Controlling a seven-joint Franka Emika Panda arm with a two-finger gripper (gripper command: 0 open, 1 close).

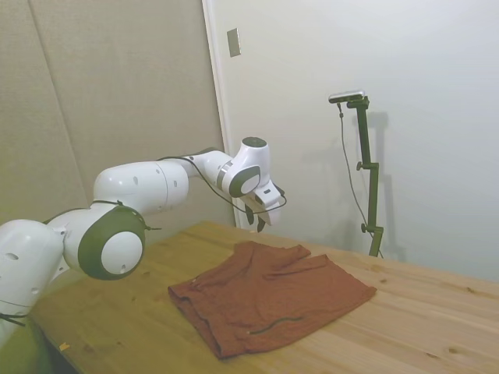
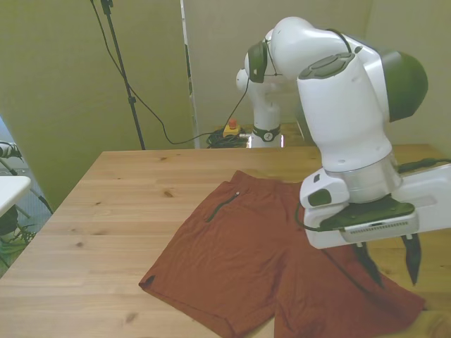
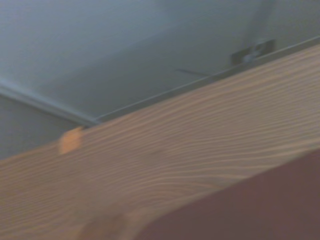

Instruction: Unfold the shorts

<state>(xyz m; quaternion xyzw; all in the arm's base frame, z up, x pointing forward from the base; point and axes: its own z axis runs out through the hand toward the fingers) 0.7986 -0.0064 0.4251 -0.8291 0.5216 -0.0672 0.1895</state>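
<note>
Shorts (image 1: 273, 300), rust-brown fabric, lie spread nearly flat on the wooden table (image 1: 437, 327), one dark zipped pocket (image 2: 223, 206) showing near the waistband toward the far edge in the front view, and one leg reaching the near edge at the front view's right. Gripper (image 2: 386, 262), on the white arm (image 1: 148, 187), hangs just above the cloth with both dark fingers (image 2: 413, 258) parted and nothing between them. Wrist view: blurred wood grain and a corner of the shorts (image 3: 250, 210).
</note>
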